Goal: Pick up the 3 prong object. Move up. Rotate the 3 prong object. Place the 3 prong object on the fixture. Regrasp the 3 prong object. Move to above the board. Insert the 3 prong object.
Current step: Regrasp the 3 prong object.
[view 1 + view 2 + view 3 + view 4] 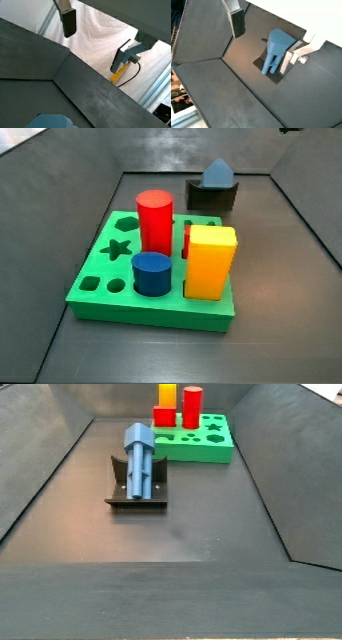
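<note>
While the 3 prong object [139, 456] lies along the notch of the fixture [138, 495], the pincer [271, 37] is well above it with its jaws apart and nothing between them. In both wrist views only one silver finger with its dark pad [67, 22] shows clearly; the other side is a pale bracket at the frame's edge. Neither side view shows the pincer. In a side view the steel-blue piece [217, 172] shows its pointed outline end-on above the dark block [211, 196]. Just in front of it sits the green board [107, 293], carrying a red cylinder [155, 220], a yellow block [209, 261] and a short dark-blue cylinder [151, 274], all upright. Star and hexagon cut-outs stay open on the board's face.
</note>
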